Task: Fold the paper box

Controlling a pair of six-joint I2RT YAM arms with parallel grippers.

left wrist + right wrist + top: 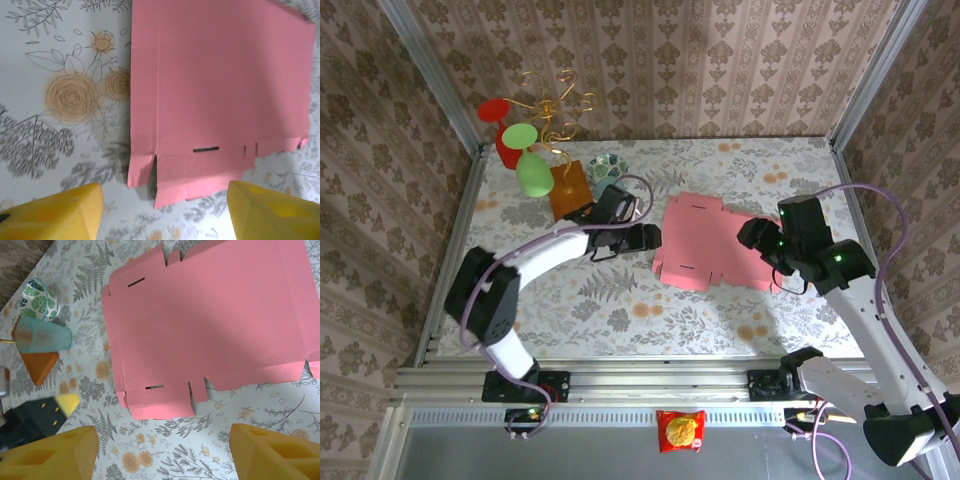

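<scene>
Pink cardboard box blank (710, 245) lay flat on the floral table (620, 300) when seen from above, with the left gripper (642, 238) just beside its left edge and the right gripper (758, 238) over its right. At the left wrist, yellow fingers (60, 215) were spread wide and empty before its slotted edge. The right wrist's jaws also gaped, empty, facing the same slotted edge. Closing low might shove the thin sheet or crumple a flap.

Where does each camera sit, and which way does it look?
Top external: above, behind the bases, looking down at the table; left arm and right arm flank the paper box.
Left wrist: on the left arm, facing down at the box's slotted edge; yellow jaws at bottom corners.
Right wrist: on the right arm, facing down over the box toward the teal cup; jaws likewise.
All three share the paper box.
</scene>
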